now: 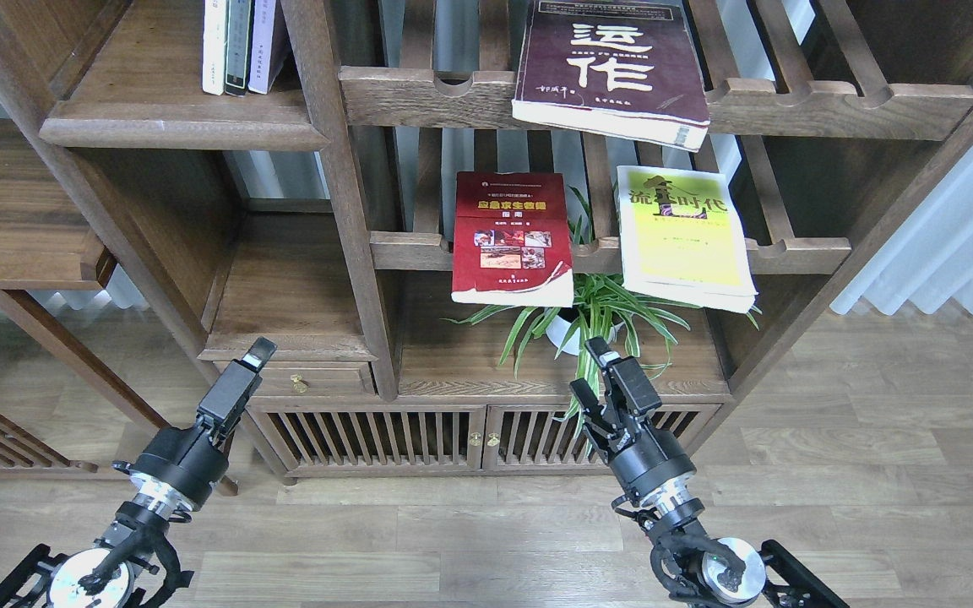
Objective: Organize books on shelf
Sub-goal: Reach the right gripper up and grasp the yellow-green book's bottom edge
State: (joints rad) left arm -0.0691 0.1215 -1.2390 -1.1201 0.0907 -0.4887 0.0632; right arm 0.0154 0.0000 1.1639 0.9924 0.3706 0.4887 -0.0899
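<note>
Three books lay face-up on slatted racks, front edges overhanging. The maroon book (613,72) sat on the upper rack; the red book (512,238) and yellow-green book (682,238) sat on the lower one, either side of a potted plant (584,317). All had long axes running front to back, titles upright to the viewer. The maroon one looked thick and probably heavy; the others thinner, likely floppy. Best hold: the overhanging front edges. The target shelf (174,127) lay upper left beside three thin books (241,46). Left gripper (252,359): fingers indistinguishable, empty. Right gripper (600,367): fingers parted, empty.
</note>
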